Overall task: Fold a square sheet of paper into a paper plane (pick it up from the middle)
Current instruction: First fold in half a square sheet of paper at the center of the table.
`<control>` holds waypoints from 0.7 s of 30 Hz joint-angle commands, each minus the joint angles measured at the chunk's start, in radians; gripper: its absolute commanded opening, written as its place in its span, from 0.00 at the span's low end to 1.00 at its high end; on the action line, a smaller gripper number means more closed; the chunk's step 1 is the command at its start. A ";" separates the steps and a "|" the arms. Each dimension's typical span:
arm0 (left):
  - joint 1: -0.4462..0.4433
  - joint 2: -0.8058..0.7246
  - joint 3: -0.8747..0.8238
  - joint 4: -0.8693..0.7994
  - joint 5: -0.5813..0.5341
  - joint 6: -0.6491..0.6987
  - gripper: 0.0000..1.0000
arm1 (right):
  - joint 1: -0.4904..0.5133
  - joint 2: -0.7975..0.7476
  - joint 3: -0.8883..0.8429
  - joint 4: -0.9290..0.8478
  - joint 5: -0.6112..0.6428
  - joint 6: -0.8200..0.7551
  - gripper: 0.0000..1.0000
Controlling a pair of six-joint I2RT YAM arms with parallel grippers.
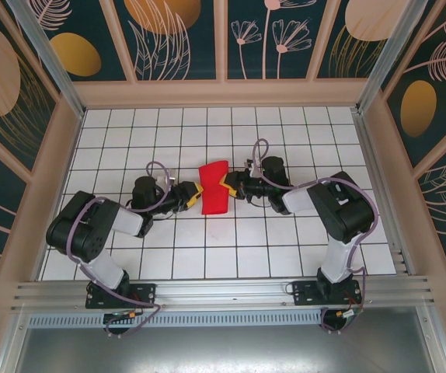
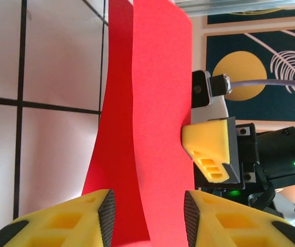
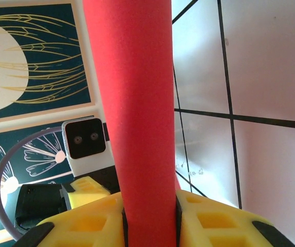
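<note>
The square sheet of paper (image 1: 214, 189) is bright red and bent over into a loose double layer. It is held up over the middle of the white grid table (image 1: 130, 124). My left gripper (image 1: 198, 194) is at its left edge and my right gripper (image 1: 224, 185) at its right edge. In the left wrist view the sheet (image 2: 158, 103) spans from pad to pad of the left gripper (image 2: 148, 216). In the right wrist view the right gripper (image 3: 148, 218) is part open around the rolled sheet (image 3: 132, 103). The paper plane is out of view.
Both arms reach in towards the table's centre, wrists nearly facing each other. The right gripper's yellow finger (image 2: 209, 149) sits close behind the paper. Patterned walls (image 1: 44, 155) and a metal rail (image 1: 223, 291) enclose the table.
</note>
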 commanded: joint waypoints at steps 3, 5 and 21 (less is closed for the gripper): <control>-0.011 0.054 0.017 0.186 0.017 -0.069 0.40 | -0.004 0.010 -0.013 0.065 -0.018 0.016 0.29; -0.012 0.063 0.019 0.195 0.013 -0.074 0.38 | -0.004 0.011 -0.014 0.066 -0.019 0.018 0.29; -0.029 0.092 0.060 0.096 -0.040 -0.011 0.05 | -0.004 0.009 -0.010 -0.041 -0.045 -0.058 0.38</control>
